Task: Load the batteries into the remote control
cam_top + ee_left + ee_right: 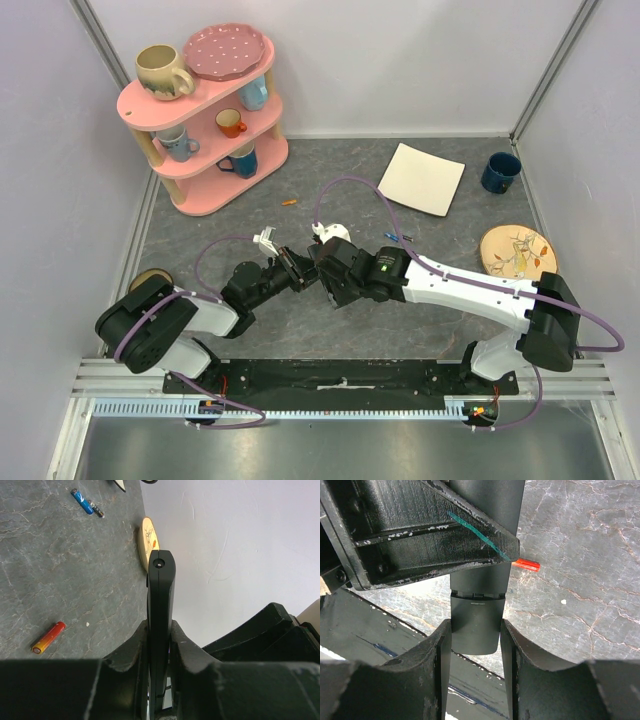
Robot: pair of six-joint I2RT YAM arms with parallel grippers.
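Grey slate worktop [330, 330] from above: both arms meet over it, and we cannot make out what is between them. Left wrist: the left fingers [131, 655] clamp the black remote control [161, 610] edge-on, with an orange battery [48, 637] lying left of them. Right wrist: the right fingers [440, 650] pinch its end section, below a seam. We judge that section to be the battery cover, so we should pull straight along the remote with the left hold firm.

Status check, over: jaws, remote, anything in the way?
Left gripper jaws shut on remote control. Right gripper jaws shut on its end. Batteries loose on table. Nothing obstructing.
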